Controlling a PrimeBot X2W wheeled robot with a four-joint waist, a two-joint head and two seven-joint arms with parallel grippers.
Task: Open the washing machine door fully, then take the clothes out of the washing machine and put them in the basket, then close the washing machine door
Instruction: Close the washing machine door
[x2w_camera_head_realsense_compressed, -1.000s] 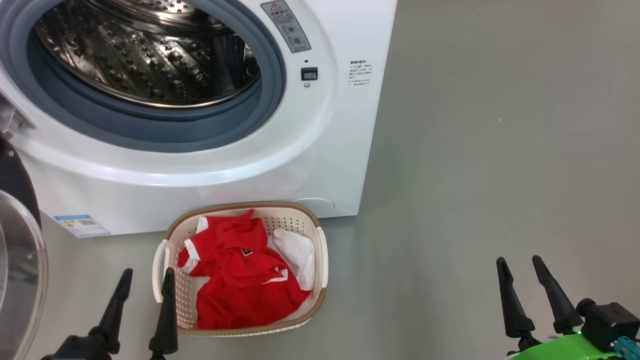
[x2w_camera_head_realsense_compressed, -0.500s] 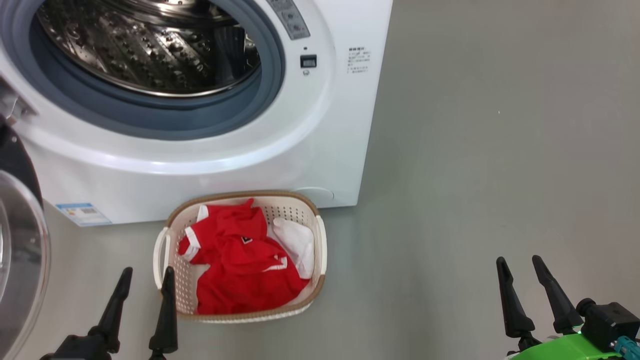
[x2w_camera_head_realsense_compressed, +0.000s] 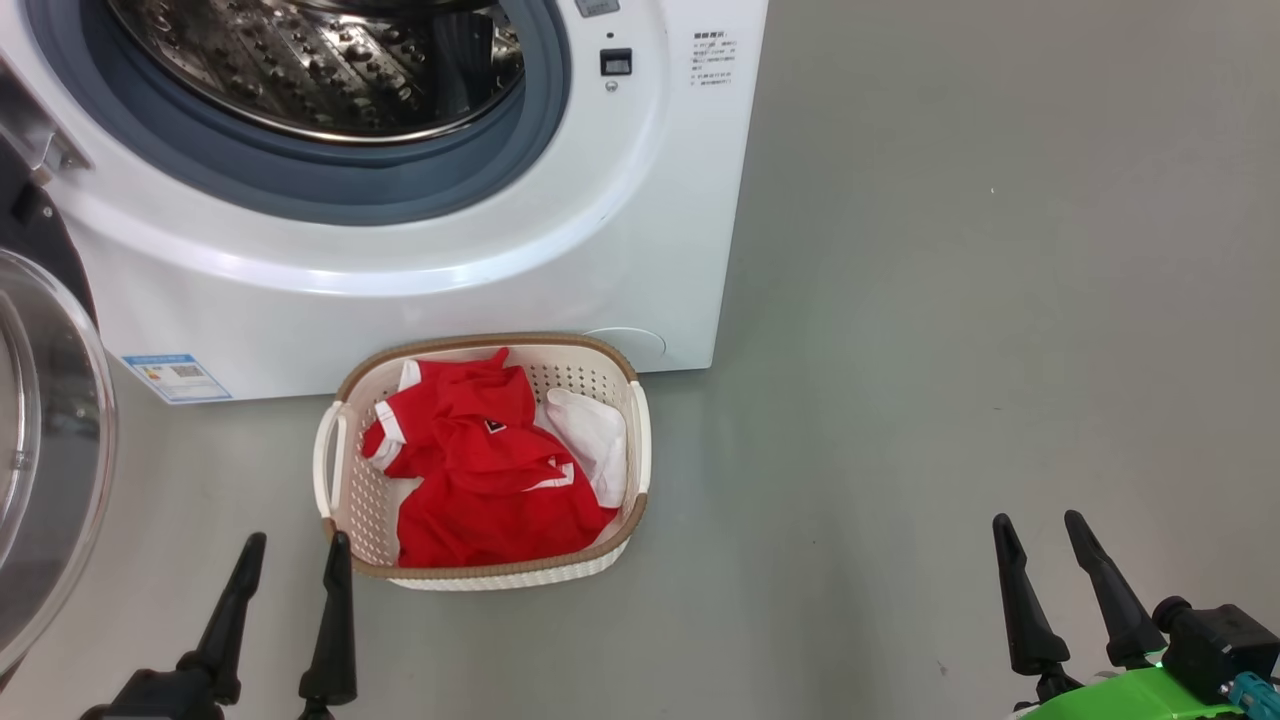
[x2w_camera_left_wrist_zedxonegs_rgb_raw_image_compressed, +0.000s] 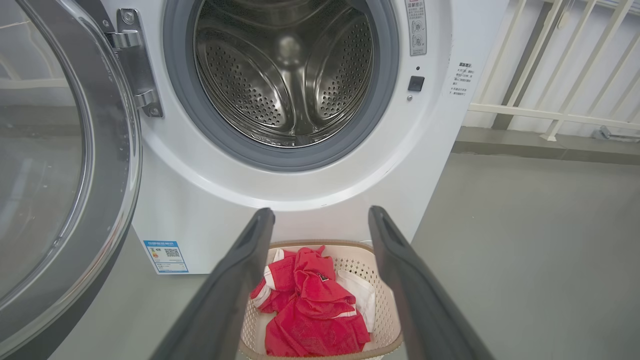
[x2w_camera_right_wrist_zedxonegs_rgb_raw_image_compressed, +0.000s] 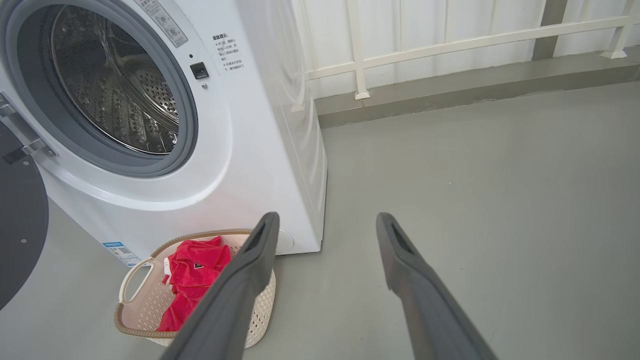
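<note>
Unloading looks done: the soft red shirt and white cloth lie crumpled in the perforated cream basket on the floor, just before the washing machine, whose dimpled steel drum looks empty. Your left tool and right tool hang spread, holding nothing. Next, reach behind the bulging glass door at your left and swing it shut.

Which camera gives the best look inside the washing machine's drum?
The left wrist view: it faces the drum head-on, showing its perforated wall and back. The head view crops its top; the right wrist view sees it at a slant.
</note>
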